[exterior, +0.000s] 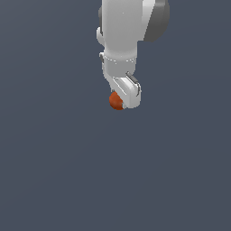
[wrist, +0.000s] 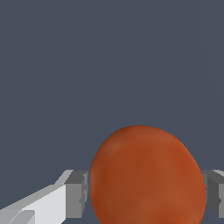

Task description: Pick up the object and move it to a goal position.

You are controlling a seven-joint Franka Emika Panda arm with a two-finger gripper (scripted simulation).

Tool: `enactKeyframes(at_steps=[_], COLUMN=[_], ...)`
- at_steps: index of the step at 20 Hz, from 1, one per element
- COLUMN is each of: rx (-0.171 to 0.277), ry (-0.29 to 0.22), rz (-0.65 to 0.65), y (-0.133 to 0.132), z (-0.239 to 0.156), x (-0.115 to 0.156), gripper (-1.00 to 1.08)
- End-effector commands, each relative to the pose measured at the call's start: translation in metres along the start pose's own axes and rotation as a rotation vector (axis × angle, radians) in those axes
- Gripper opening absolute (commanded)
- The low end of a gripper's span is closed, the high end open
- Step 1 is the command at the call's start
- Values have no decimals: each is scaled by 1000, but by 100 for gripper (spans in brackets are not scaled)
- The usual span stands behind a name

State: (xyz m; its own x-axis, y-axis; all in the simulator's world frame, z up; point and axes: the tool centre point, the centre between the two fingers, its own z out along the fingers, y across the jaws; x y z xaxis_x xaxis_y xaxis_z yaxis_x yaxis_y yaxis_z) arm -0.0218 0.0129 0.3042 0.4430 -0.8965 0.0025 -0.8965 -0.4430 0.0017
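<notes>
A reddish-orange ball [wrist: 146, 177] sits between the white claw's [wrist: 146, 192] grey pads [wrist: 76, 194], against a plain slate-blue ground.

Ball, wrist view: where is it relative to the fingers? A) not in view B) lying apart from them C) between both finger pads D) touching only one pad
C: the ball sits squarely between the gripper fingers, one pad on each side of it.

Sim render, not a real room. Flat uniform slate-grey backdrop in both views, no walls, furniture, horizon or texture. Arm [exterior: 124, 31] is plain white/grey shaded geometry, entering at 12 o'clock in the exterior view. Ball [wrist: 146, 177] is smooth, evenly shaded orange. Pads [wrist: 76, 194] are blocky grey polygons. No floor edge can be made out.
</notes>
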Motion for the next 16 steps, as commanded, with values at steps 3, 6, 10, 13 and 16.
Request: enactKeyframes(at_steps=[3,6,10,13,16], rx=[1,1,1,1,1], ry=[1,0,-1,-1,-1], rz=[0,0,-1,-2,-3], y=[-8,-14,-21,-25,-30], z=[-47,-76,-110,-132,-152], x=[-2,-4,-5,-6,-7], gripper=[-100,-100,-100,-100,-100])
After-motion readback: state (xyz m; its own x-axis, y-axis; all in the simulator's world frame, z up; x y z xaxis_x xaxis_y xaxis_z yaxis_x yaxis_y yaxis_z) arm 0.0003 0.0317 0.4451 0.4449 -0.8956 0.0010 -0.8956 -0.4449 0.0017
